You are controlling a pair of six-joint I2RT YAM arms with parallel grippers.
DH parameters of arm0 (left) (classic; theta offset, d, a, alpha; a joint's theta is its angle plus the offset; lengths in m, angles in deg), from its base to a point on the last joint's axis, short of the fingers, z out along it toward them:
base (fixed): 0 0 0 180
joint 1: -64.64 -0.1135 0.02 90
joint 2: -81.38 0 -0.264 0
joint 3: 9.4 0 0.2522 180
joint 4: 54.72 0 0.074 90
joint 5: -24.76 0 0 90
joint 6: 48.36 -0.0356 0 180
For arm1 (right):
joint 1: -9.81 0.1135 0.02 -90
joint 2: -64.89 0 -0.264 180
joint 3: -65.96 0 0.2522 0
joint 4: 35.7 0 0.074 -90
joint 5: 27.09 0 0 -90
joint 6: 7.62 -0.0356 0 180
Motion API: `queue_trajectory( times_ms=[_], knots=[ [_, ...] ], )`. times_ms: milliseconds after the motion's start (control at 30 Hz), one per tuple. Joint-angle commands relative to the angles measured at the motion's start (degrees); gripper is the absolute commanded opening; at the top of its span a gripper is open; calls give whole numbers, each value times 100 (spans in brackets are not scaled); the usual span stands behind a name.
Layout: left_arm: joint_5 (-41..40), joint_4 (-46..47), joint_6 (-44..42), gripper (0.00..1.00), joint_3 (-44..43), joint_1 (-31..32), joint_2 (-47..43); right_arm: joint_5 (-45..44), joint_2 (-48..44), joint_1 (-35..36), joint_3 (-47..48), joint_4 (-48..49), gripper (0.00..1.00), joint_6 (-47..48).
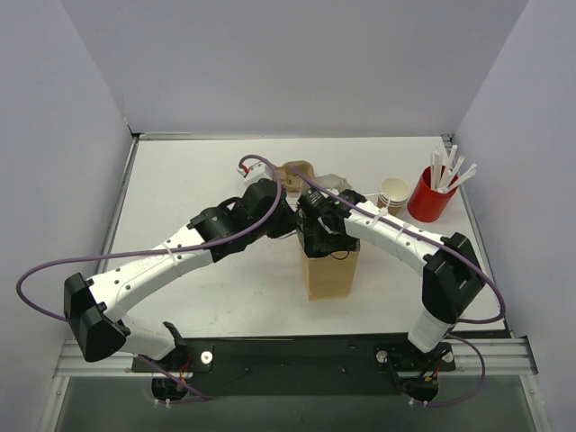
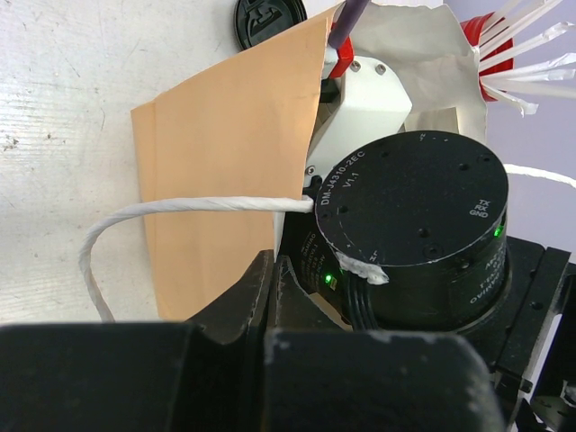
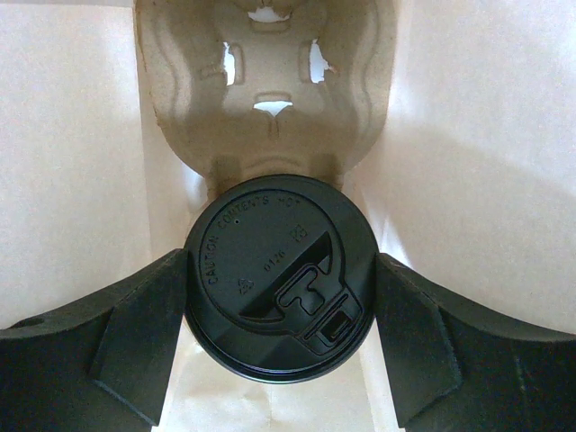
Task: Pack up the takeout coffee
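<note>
The takeout coffee shows in the right wrist view as a round black lid (image 3: 279,279); its brown cup is hidden beneath. My right gripper (image 3: 281,310) is inside the upright brown paper bag (image 1: 330,270), with its fingers (image 3: 148,333) against both sides of the lid. A pulp cup carrier (image 3: 270,108) lies deeper in the bag beyond the cup. My left gripper (image 2: 270,270) is shut on the bag's top edge (image 2: 225,180), beside the white twisted handle (image 2: 180,207). In the top view both grippers meet over the bag's mouth, the left (image 1: 290,220) and the right (image 1: 324,236).
A stack of unlidded tan cups (image 1: 393,193) and a red cup of white sticks (image 1: 430,196) stand at the back right. A brown pulp carrier (image 1: 297,173) sits behind the bag. A loose black lid (image 2: 270,20) lies on the table beyond the bag.
</note>
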Motion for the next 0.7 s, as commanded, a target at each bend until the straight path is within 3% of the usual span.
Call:
queue_trajectory(
  times_ms=[0, 667],
  knots=[
    [84, 127, -148, 0, -19, 34, 23, -7, 144, 13, -403, -544, 41, -134],
    [199, 180, -526, 0, -195, 95, 155, -16, 355, 22, -465, -579, 41, -222]
  ],
)
